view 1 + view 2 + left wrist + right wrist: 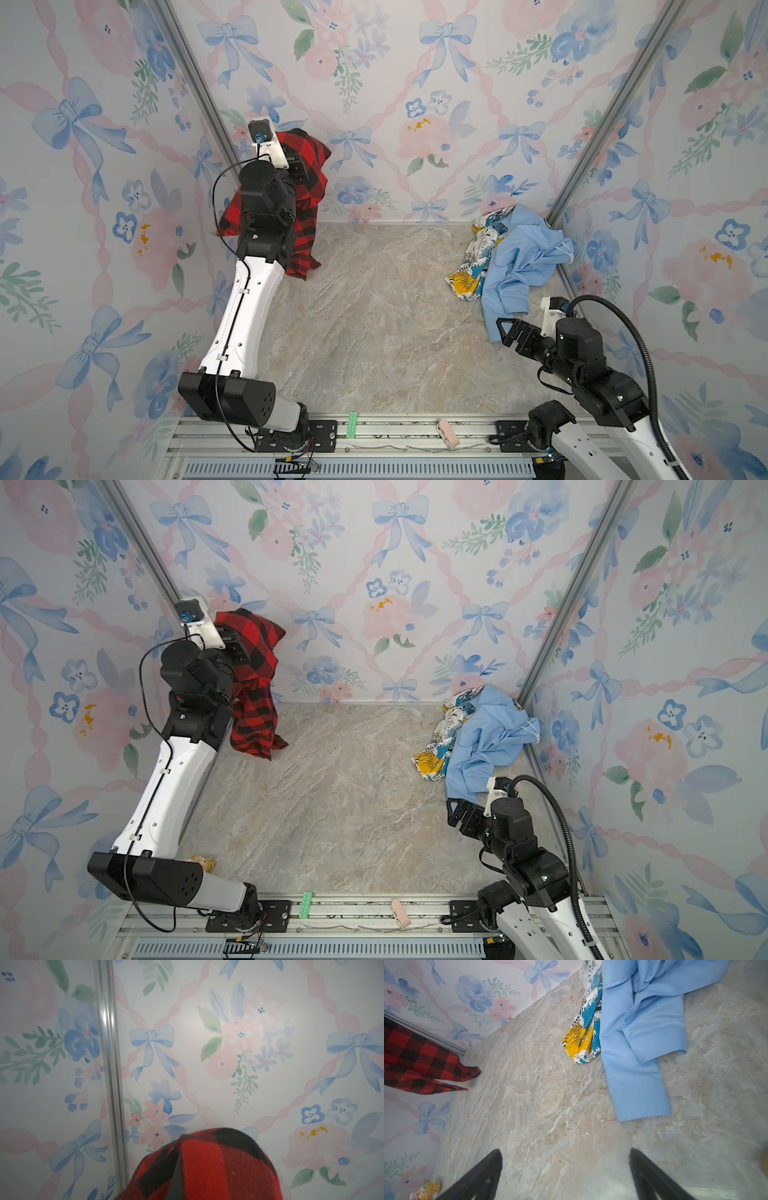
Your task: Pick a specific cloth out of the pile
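Observation:
The cloth (307,195), red and black plaid, hangs from my left gripper (297,164), which is raised high against the back left corner and shut on it. The fabric drapes over the jaws and hides them in the left wrist view, where the cloth (207,1167) shows at the bottom. Its lower end (446,1068) hangs close to the tabletop. The pile (515,257) lies at the back right: a light blue cloth (486,737) partly over a white cloth printed blue and yellow (436,750). My right gripper (564,1153) stands open and empty above bare tabletop, just in front of the blue sleeve (639,1088).
Floral walls with aluminium posts (195,83) close in the marble tabletop (374,324) on three sides. A small orange toy (203,862) lies by the left arm's base. On the front rail rest a green block (352,424) and a pink object (448,432).

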Motion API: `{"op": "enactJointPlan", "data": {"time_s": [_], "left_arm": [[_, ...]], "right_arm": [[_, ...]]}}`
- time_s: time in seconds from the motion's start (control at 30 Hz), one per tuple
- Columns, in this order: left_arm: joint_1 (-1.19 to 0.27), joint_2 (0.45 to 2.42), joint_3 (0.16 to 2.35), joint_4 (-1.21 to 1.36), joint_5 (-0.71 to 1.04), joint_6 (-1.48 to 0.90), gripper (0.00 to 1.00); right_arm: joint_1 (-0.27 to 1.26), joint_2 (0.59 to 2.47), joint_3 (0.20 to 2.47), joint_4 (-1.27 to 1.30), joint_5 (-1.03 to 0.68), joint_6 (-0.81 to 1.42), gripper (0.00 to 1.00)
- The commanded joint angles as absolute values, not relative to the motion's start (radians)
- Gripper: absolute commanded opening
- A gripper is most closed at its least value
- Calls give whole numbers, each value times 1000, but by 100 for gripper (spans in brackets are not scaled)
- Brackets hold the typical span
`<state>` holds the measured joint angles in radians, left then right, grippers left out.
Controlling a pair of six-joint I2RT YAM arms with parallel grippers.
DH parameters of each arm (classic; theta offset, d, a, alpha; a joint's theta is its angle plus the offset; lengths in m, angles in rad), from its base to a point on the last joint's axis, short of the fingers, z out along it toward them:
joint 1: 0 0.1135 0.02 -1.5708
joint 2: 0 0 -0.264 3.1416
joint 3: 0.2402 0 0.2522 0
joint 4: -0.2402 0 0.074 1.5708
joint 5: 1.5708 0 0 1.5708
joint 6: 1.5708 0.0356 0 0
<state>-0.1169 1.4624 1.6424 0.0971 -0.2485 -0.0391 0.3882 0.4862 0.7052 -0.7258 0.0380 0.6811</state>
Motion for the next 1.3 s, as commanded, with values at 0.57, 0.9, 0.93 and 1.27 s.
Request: {"op": "enactJointPlan", "data": {"time_s": [0.57, 0.9, 0.93, 1.27], "left_arm": [[-89, 1545, 1313, 97, -134, -348, 0], [2, 1848, 1412, -92, -163, -248, 0], [1, 1886, 1441, -139, -201, -241, 0], [-19, 1882, 1496, -286, -269, -180, 40]], "right_arm": [[400, 500, 664, -668, 11, 703, 97], [400, 473, 672, -705, 24, 692, 97], [400, 471, 672, -709, 26, 693, 97], [400, 468, 678, -733, 39, 674, 97]]}}
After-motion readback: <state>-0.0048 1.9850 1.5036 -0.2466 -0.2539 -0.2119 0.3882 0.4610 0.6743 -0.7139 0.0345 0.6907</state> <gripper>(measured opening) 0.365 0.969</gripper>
